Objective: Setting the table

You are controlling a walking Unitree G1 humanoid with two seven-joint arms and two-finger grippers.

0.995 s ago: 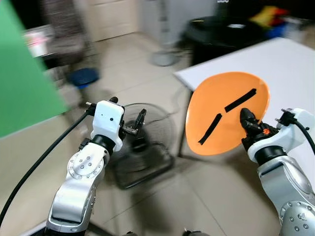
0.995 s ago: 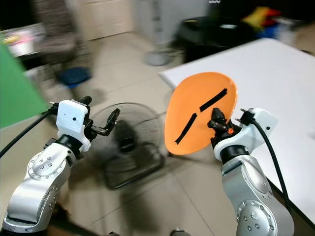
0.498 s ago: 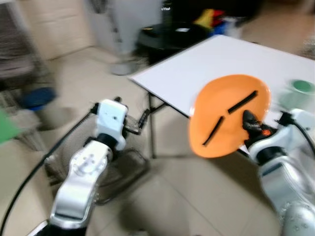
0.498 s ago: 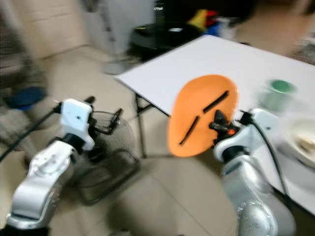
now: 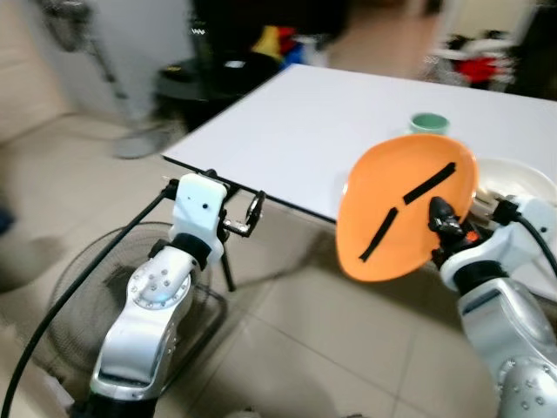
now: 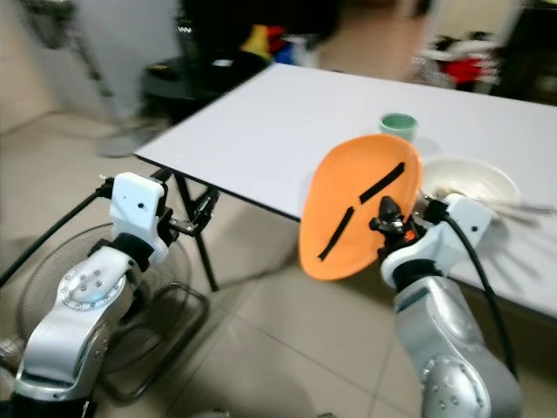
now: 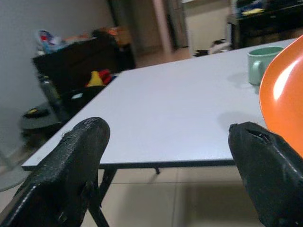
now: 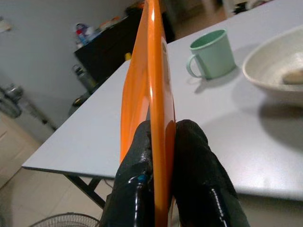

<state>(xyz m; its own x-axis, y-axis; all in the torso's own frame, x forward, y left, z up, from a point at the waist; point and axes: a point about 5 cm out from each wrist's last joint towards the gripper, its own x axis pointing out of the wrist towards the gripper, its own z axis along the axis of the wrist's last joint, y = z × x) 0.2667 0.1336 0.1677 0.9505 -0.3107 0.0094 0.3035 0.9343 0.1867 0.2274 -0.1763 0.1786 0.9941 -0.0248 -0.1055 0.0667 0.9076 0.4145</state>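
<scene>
Head views: the right tool [image 5: 442,219] is clamped on the rim of the orange plate [image 5: 405,205], held on edge just off the white worktop's [image 5: 348,122] near edge, with a green mug [image 5: 428,123] and a white bowl [image 5: 522,178] further in.

Left wrist view: the left tool [image 7: 165,175] has its fingers wide apart, holding nothing, short of the worktop's near edge.

Right wrist view: both fingers [image 8: 137,165] pinch the plate's rim. The plate should be levelled before lowering onto bare worktop, clear of mug and bowl.
</scene>
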